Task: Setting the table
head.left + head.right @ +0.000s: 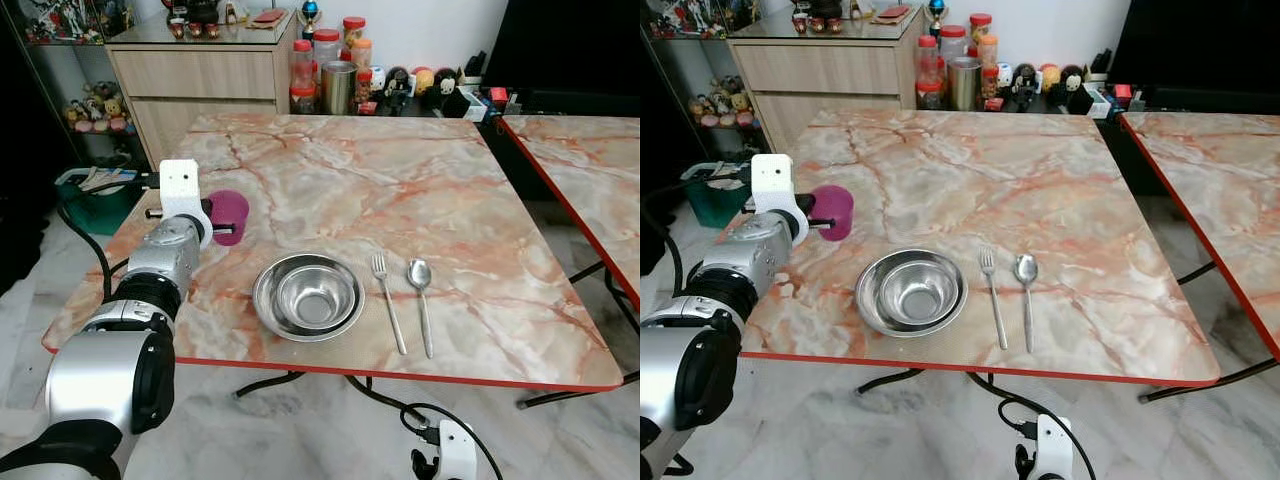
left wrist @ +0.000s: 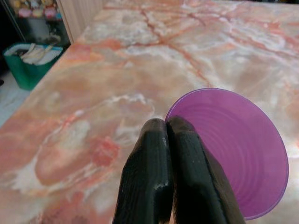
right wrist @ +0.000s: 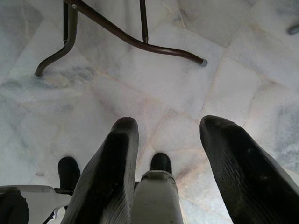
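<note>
**One purple cup pinched at the table's left side**

One purple cup [image 2: 233, 149] sits in the left gripper [image 2: 170, 128], whose two black fingers are pressed together on the cup's near rim, the cup's body lying just to one side of them. It is over the marble table [image 1: 460, 190], left of the steel bowl [image 1: 307, 296]. A fork [image 1: 387, 312] and spoon [image 1: 422, 300] lie side by side right of the bowl. The right gripper [image 3: 170, 135] hangs below the table edge, fingers spread apart, holding nothing, over the tiled floor [image 3: 233, 70].
</note>
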Robot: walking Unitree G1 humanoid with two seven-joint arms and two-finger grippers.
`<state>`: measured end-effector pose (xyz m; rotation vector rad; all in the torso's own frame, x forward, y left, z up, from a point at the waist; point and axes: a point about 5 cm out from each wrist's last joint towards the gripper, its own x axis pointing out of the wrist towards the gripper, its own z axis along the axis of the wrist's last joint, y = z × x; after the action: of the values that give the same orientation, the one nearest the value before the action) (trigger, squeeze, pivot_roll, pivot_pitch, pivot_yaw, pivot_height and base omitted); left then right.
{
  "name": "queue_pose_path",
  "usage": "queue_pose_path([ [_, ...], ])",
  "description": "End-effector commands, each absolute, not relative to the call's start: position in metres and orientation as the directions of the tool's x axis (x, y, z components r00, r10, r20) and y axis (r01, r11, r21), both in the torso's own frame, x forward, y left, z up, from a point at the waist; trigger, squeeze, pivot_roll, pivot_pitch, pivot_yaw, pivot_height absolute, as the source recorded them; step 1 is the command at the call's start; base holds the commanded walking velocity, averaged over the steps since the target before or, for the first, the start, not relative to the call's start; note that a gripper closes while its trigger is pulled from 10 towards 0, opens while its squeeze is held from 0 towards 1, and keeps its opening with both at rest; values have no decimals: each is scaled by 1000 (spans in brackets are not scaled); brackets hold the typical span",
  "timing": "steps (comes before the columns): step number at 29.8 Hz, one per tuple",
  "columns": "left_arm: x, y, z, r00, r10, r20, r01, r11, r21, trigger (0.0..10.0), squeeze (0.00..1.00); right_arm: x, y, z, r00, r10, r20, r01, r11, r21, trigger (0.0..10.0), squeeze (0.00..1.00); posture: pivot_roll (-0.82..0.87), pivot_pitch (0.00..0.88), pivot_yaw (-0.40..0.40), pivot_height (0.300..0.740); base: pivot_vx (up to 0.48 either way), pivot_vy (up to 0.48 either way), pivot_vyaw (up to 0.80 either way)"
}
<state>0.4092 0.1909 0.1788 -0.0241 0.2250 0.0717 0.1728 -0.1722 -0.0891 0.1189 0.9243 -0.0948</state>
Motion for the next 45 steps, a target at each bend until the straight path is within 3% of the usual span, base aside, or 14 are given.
queue_pose_path([
  [1, 412, 187, 185, 973, 54, -224, -65, 997, -39, 10000, 0, 174, -174, -88, 602, -40, -797, 147, 987, 62, 10000, 0, -60, 0, 1, 740, 0, 0, 0],
  [7, 410, 183, 175, 962, 57, -267, -90, 989, -113, 10000, 0, 174, -176, -88, 602, -46, -797, 154, 986, 59, 10000, 0, -67, 0, 3, 740, 0, 0, 0],
  [39, 400, 186, 147, 907, 117, -405, -170, 981, -96, 10000, 0, 173, -174, -89, 600, -46, -798, 159, 985, 62, 10000, 0, -71, 0, 9, 740, 0, 0, 0],
  [40, 400, 186, 146, 905, 119, -408, -171, 981, -93, 10000, 204, 173, -174, -89, 601, -46, -798, 159, 985, 63, 10000, 0, -70, 0, 9, 740, 0, 0, 0],
  [41, 400, 186, 146, 905, 119, -408, -171, 981, -93, 10000, 204, 173, -174, -89, 601, -46, -798, 159, 985, 63, 10000, 0, -70, 0, 9, 740, 0, 0, 0],
  [42, 400, 186, 145, 904, 122, -410, -173, 981, -90, 10000, 745, 173, -174, -89, 601, -45, -798, 158, 985, 64, 10000, 0, -69, 0, 9, 740, 0, 0, 0],
  [43, 400, 186, 145, 904, 122, -410, -173, 981, -90, 10000, 745, 173, -174, -89, 601, -45, -798, 158, 985, 64, 10000, 0, -69, 0, 9, 740, 0, 0, 0],
  [44, 400, 186, 145, 903, 123, -411, -174, 981, -88, 10000, 875, 173, -174, -89, 601, -44, -798, 158, 985, 64, 10000, 0, -68, 0, 8, 740, 0, 0, 0],
  [45, 400, 187, 146, 904, 124, -409, -174, 981, -89, 10000, 859, 173, -174, -89, 601, -44, -798, 158, 985, 65, 10000, 0, -67, 0, 7, 740, 0, 0, 0],
])
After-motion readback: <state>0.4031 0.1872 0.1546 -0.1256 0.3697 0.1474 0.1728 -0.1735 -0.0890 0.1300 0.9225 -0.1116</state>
